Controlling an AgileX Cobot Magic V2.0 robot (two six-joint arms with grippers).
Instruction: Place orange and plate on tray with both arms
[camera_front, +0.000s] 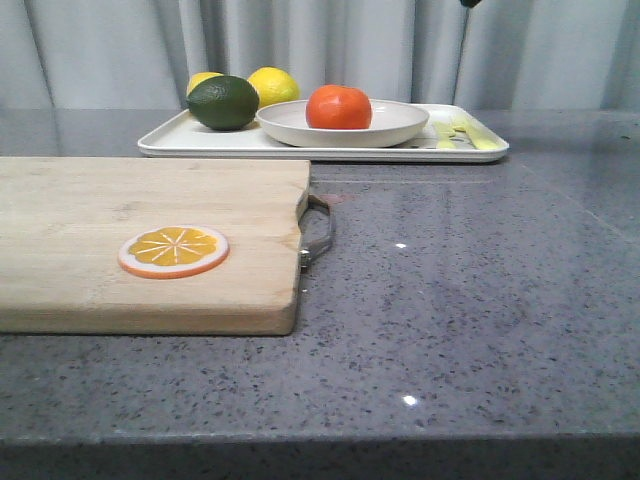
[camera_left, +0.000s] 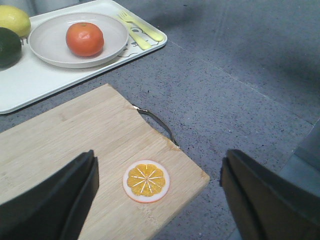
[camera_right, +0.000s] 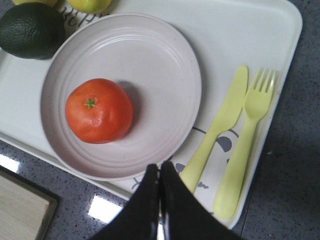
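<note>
The orange (camera_front: 338, 106) sits in the beige plate (camera_front: 400, 125), and the plate rests on the white tray (camera_front: 165, 143) at the back of the table. All three also show in the left wrist view: orange (camera_left: 85, 39), plate (camera_left: 50, 47), tray (camera_left: 30, 85). In the right wrist view the orange (camera_right: 99, 110) lies in the plate (camera_right: 155, 90) on the tray (camera_right: 240, 30). My right gripper (camera_right: 160, 167) is shut and empty, above the plate's near rim. My left gripper (camera_left: 159, 170) is partly open and empty above the cutting board's corner. Only the tip of the right gripper shows in the front view, at the top edge.
A wooden cutting board (camera_front: 130, 200) with a metal handle (camera_front: 318, 230) fills the front left and carries a flat orange slice disc (camera_front: 173, 250). On the tray are a dark green avocado (camera_front: 222, 102), two lemons (camera_front: 273, 86), and a yellow-green knife (camera_right: 220, 125) and fork (camera_right: 245, 135).
</note>
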